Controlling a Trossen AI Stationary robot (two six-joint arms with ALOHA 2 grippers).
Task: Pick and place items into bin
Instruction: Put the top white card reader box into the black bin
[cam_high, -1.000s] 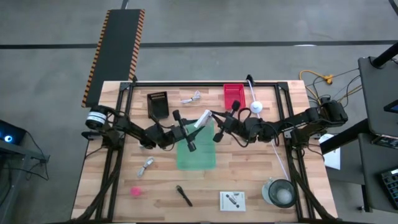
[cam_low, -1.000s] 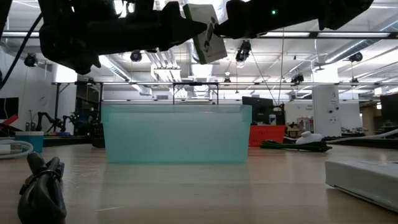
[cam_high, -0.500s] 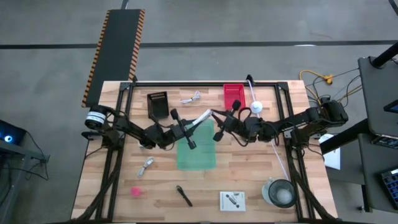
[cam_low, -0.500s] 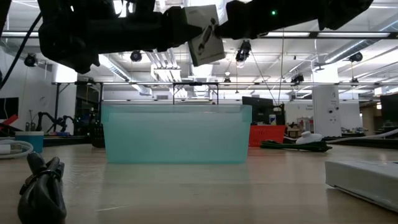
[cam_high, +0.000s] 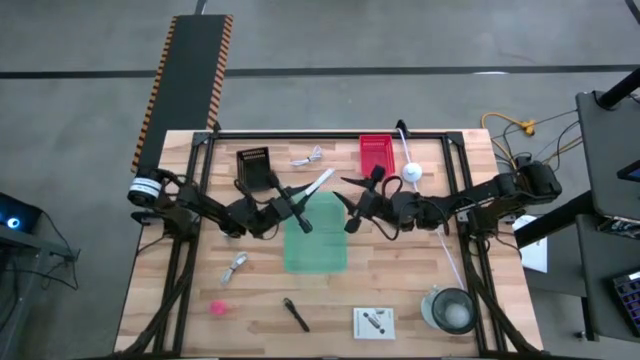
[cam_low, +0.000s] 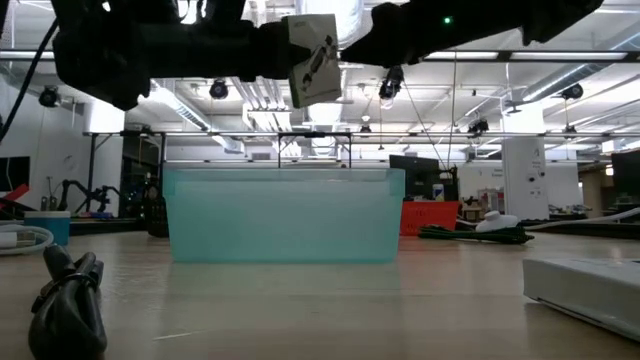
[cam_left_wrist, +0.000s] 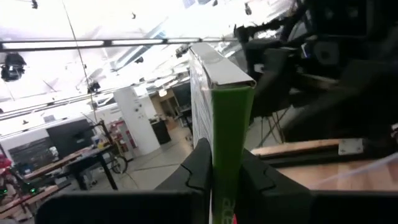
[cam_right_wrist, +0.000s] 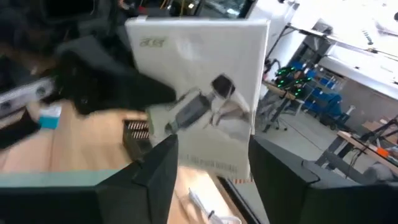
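Left gripper (cam_high: 297, 207): above the left rim of the bin, its 2 fingers (cam_left_wrist: 198, 163) clamped on the thin edge of the white box.
White box (cam_high: 318, 188): held in the air over the far left corner of the bin, tilted; it has a green side (cam_left_wrist: 227, 143) and a printed picture of a tool on its white face (cam_right_wrist: 205, 106).
Right gripper (cam_high: 352, 206): above the right rim of the bin, its fingers (cam_right_wrist: 163, 163) apart, just beside the box and not gripping it.
Bin (cam_high: 316, 236): pale green, translucent, in the middle of the wooden table (cam_high: 400, 290).
Other items on the table: pink blob (cam_high: 218, 308), black pen-like tool (cam_high: 296, 314), a second white packet (cam_high: 373, 322), a white cable (cam_high: 306, 157), red tray (cam_high: 376, 153), small silvery piece (cam_high: 235, 266).
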